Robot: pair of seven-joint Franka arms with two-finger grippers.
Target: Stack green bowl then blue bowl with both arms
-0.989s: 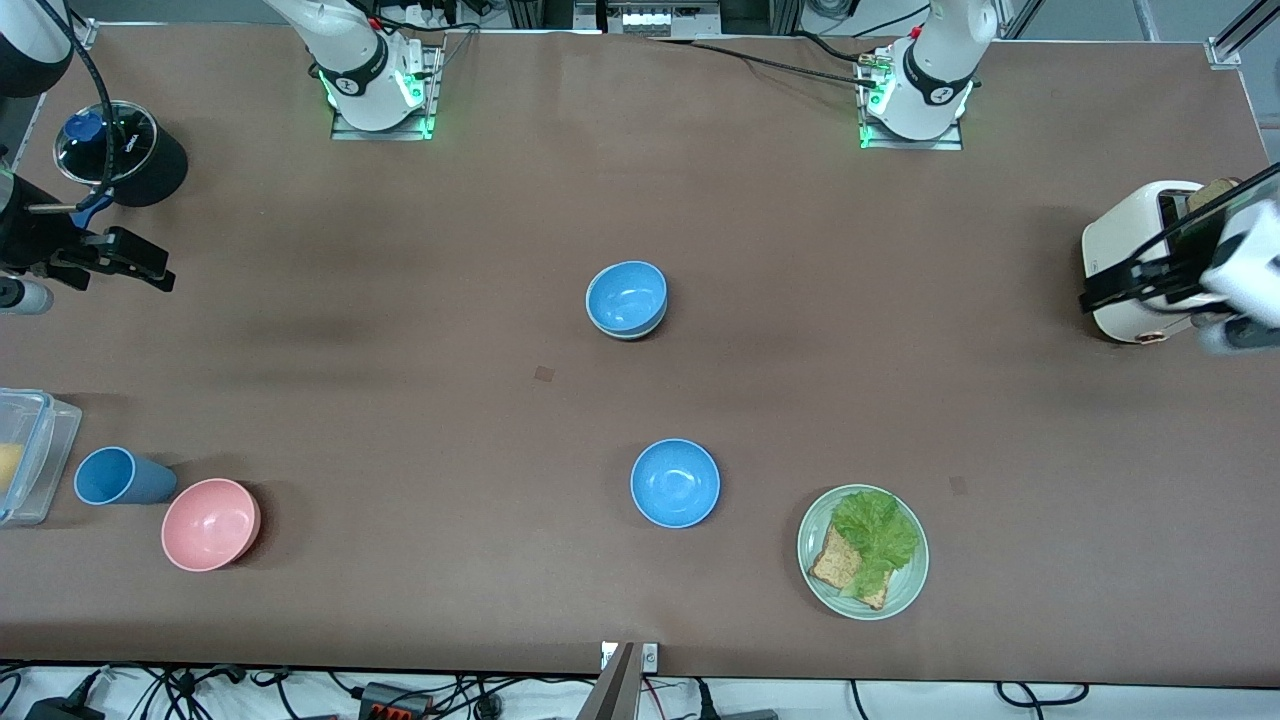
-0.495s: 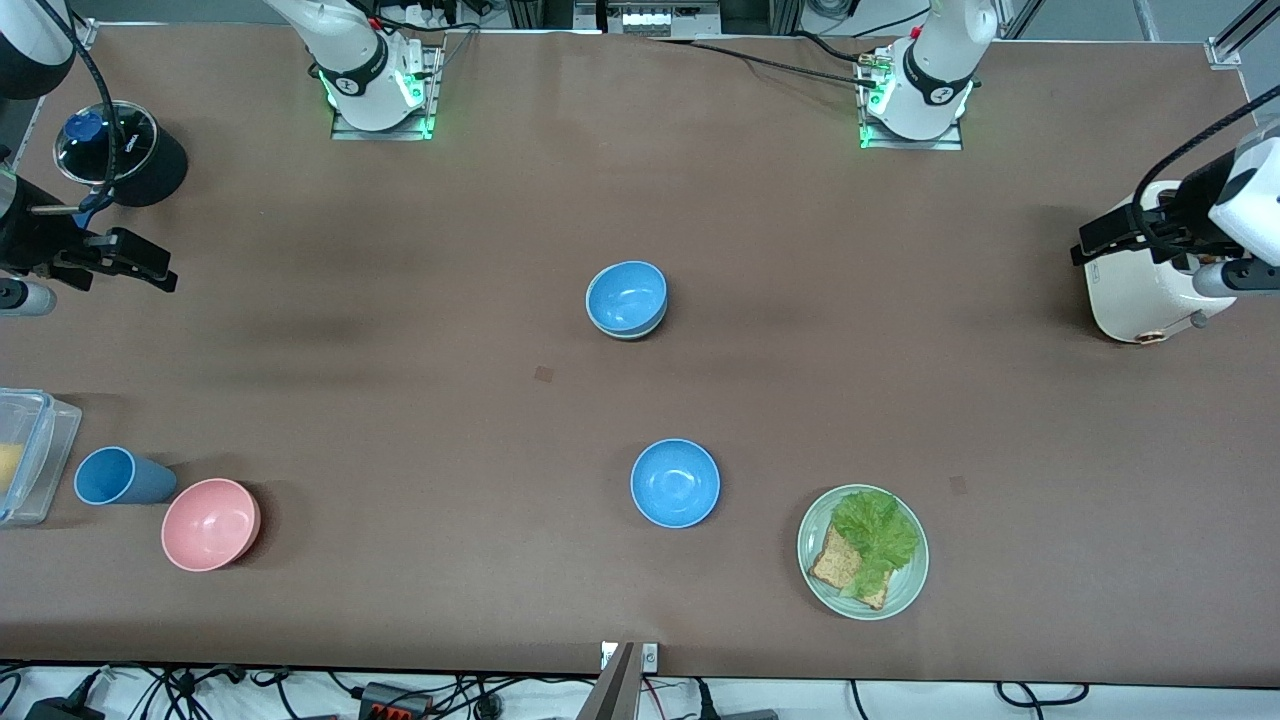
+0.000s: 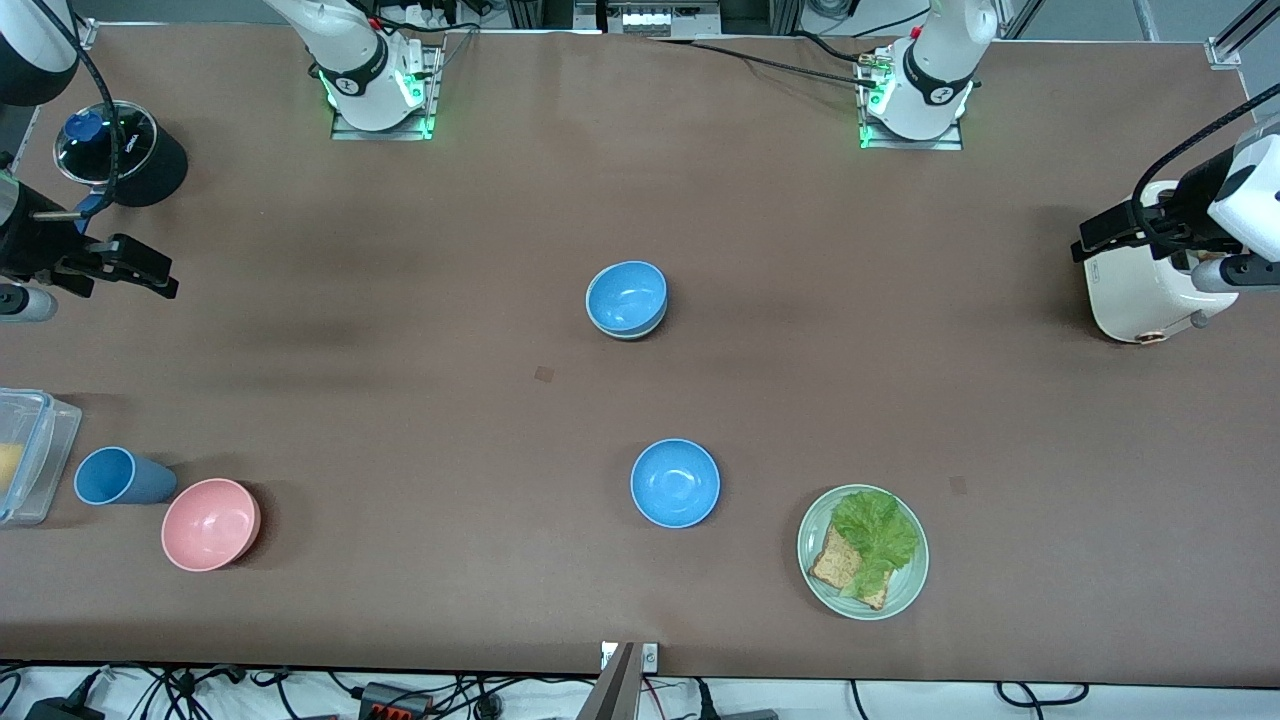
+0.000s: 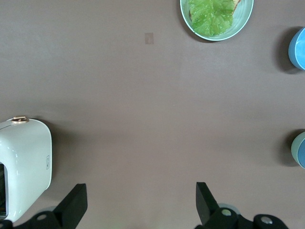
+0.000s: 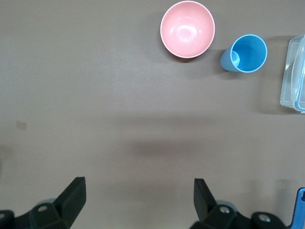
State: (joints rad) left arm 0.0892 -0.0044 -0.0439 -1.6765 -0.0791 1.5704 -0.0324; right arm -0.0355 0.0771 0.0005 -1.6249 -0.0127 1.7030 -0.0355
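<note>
Stack, mid-table: blue bowl (image 3: pixel 626 295) nested in green bowl (image 3: pixel 630 333). Spare blue bowl (image 3: pixel 675 483) sits nearer the camera.
Left gripper (image 3: pixel 1090 240) is over the toaster (image 3: pixel 1135 300). Right gripper (image 3: pixel 150 275) is over the right arm's table end. Both have jaws wide and empty.
Stacking looks complete, so any retreat should stay well away from the stack.

White rounded arms (image 3: pixel 350 60) — black joint bands, black cables, green-lit bases.

Both arms parked out at the table ends, nothing held.
Left gripper (image 4: pixel 138 205) hangs over the left arm's end of the table, jaws spread wide, empty. Right gripper (image 5: pixel 138 202) hangs over the right arm's end, jaws equally wide, empty. Both wrists point straight down at the tabletop.
</note>
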